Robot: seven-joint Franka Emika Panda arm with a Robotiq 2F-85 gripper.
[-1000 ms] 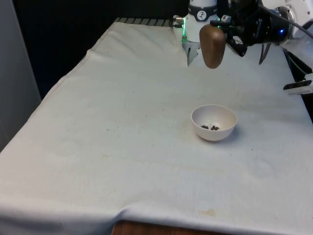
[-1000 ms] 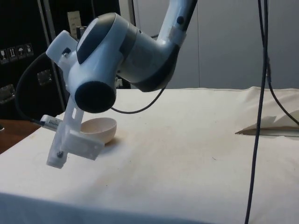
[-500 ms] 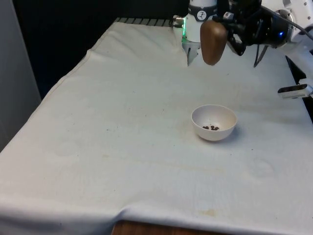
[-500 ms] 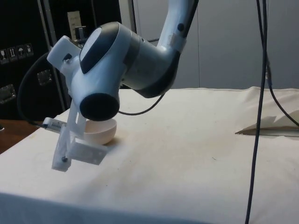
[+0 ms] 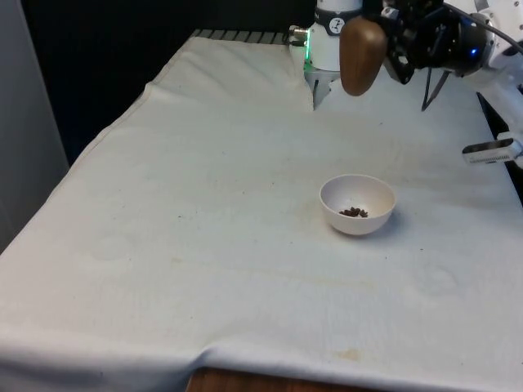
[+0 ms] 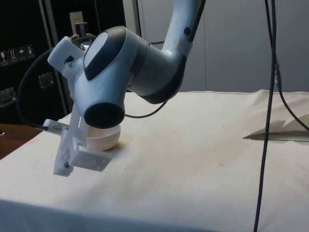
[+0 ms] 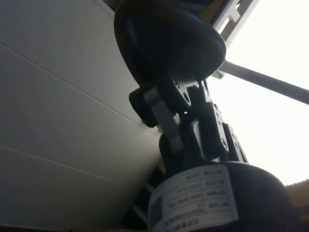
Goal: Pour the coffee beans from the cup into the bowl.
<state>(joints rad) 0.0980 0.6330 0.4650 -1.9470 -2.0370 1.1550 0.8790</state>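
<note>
Black jaws pinch the brown cup (image 5: 361,55), holding it tipped in the air above and beyond the bowl (image 5: 357,205). Coffee beans (image 5: 354,212) lie in the white bowl, which sits on the table (image 5: 204,212) toward the front view's right.

You were working in a robotics lab or test room. The surface (image 5: 204,245) was draped in a plain white cloth (image 6: 193,159), black curtains (image 5: 163,49) hung behind it, dark equipment cases with handling stickers (image 6: 14,54) stood alongside, and loose cables (image 6: 268,96) dangled over pale wall panels (image 7: 58,121).
</note>
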